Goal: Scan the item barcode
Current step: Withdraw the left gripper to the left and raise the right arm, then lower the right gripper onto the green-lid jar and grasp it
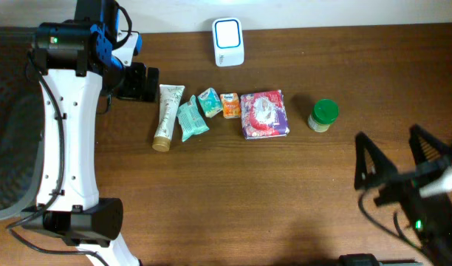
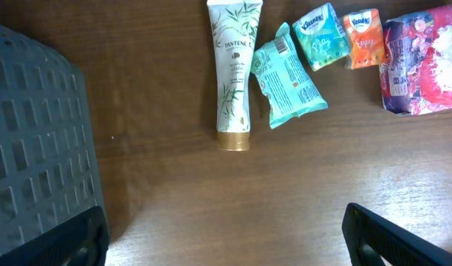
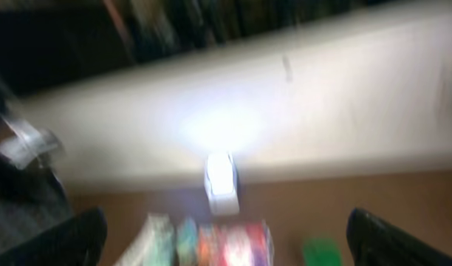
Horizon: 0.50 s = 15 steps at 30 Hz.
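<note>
- Left gripper (image 2: 226, 250) gapes wide, empty, just beside white gold-capped tube (image 2: 233, 74)
- Right gripper (image 1: 398, 159) wide open, empty
- Tube leads row of small packets (image 1: 230, 106) on brown wooden worktop (image 1: 233, 199), near white boxy scanner (image 1: 228, 42)

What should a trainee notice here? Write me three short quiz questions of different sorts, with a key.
1. True or false: the left end effector is shut on an item.
2. How many items lie in the row in front of the white scanner?
3. Which lies nearest the green-lidded jar: A Pantene tube, B pink package, C Kleenex pack?
Key: 1 false; 2 six; 3 B.
</note>
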Motion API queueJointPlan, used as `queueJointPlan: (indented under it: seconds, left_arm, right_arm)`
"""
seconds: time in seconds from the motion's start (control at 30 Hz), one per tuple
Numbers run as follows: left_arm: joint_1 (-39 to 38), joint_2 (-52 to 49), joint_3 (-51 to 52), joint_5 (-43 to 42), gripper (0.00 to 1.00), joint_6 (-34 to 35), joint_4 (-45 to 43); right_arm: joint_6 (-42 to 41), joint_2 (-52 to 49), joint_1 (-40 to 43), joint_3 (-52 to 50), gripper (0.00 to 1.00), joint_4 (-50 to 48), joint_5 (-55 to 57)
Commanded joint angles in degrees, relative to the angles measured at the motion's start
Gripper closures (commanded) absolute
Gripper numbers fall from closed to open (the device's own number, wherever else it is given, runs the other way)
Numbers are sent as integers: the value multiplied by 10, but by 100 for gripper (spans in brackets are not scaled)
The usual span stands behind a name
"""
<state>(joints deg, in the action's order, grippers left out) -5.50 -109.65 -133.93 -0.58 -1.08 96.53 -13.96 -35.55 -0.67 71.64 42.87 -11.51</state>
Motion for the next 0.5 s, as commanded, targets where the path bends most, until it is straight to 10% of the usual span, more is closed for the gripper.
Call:
queueJointPlan:
  seconds: [0.0, 0.3, 0.47]
  left_arm:
    - [0, 5, 1, 4, 1, -7, 0]
    - [0, 5, 1, 4, 1, -7, 0]
    - [0, 5, 1, 4, 1, -7, 0]
  right_arm:
    - [33, -163, 3, 148, 1, 124, 17]
    - [-3, -449, 5, 310, 1, 327, -212]
    - [-392, -550, 23, 310, 2, 321, -108]
